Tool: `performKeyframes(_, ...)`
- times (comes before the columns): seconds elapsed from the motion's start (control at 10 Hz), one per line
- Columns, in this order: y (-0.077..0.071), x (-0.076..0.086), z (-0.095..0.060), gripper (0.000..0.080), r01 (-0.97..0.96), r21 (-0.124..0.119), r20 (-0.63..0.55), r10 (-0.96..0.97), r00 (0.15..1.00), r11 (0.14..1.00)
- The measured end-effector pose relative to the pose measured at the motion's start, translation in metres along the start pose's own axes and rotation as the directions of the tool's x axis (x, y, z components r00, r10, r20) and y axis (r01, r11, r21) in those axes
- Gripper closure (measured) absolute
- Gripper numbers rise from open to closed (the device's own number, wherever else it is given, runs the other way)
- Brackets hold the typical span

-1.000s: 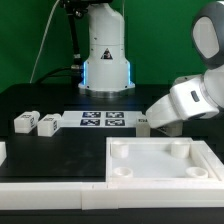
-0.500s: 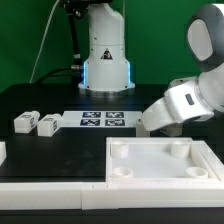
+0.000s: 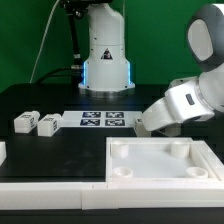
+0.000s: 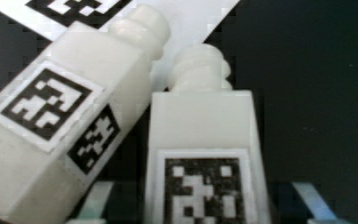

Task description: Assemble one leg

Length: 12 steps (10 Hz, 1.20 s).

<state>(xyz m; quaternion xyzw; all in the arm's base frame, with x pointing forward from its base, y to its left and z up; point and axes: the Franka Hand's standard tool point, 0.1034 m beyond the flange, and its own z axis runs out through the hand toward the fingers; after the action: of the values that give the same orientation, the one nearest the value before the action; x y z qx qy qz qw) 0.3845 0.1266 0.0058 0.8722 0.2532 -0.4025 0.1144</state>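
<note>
- The hand [image 4: 202, 204] has closed and holds a leg; its fingertips [image 4: 307, 198] stand on either side of the leg [image 4: 202, 130].
- That leg lies on the tabletop [image 3: 55, 100] by the marker board [image 3: 103, 120], at the exterior view's right, under the arm [image 3: 185, 100].
- A second leg [image 4: 69, 100] lies slanted against it, seemingly touching.
- One finger may have landed on that neighbour, or the hand may be pinching both.
- Closing off-centre could have twisted the leg or shoved the neighbour away.

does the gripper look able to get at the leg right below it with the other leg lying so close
Yes: in the wrist view the leg lies between the fingers of the gripper, which has closed on it. The neighbouring leg lies close beside it, so one finger may catch on it.
</note>
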Motion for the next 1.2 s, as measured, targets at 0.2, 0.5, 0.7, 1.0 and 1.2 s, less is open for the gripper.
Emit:
performKeyframes(0.2, 0.0, -0.001, -0.002, 0.0511, -0.001, 0.0, 0.002, 0.001, 1.0, 1.0)
performKeyframes(0.5, 0.013, -0.033, -0.042, 0.0511, -0.039, 0.005, 0.002, 0.039, 0.999, 0.999)
performKeyframes(0.7, 0.019, -0.045, -0.053, 0.0509, -0.05, 0.004, -0.01, 0.05, 0.999, 0.999)
performKeyframes(1.0, 0.023, -0.031, -0.064, 0.0509, -0.061, 0.0, -0.343, 0.057, 0.937, 0.998)
performKeyframes(1.2, 0.024, -0.03, -0.064, 0.0509, -0.068, 0.007, -0.492, 0.063, 0.868, 0.998)
